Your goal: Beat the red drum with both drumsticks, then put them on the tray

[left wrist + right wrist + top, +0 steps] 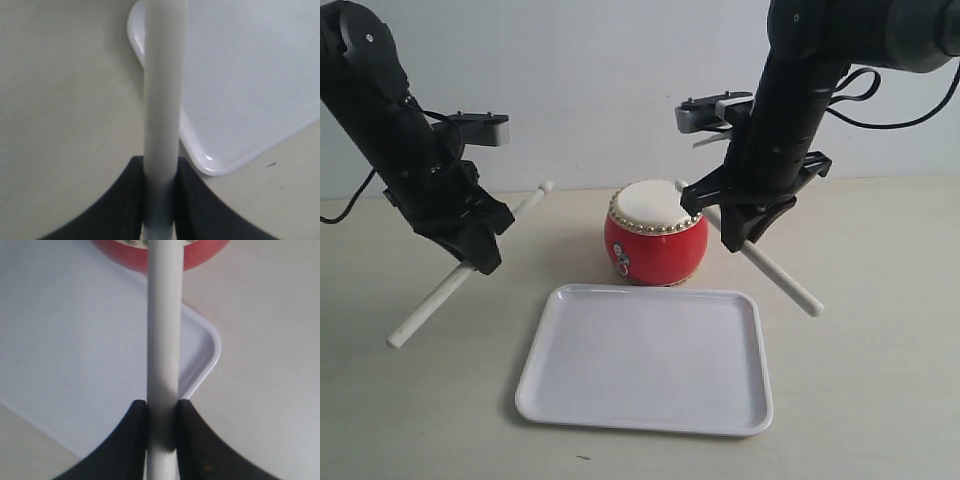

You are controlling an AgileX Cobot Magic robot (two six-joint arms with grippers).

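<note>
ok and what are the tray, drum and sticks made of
The tray: probably plastic, glossy white with soft highlights along its rounded rim. The red drum: shiny lacquered body, maybe wood; matte cream skin top, brass-looking studs. The left drumstick and right drumstick: smooth, pale, matte; wood or plastic, can't tell.

A pale beige worktop [880, 400] with a faint grain fills the lower part of the exterior view. Behind it rises a plain whitish wall [600, 80]. A tiny dark speck [582, 458] lies on the worktop near the view's lower edge.
</note>
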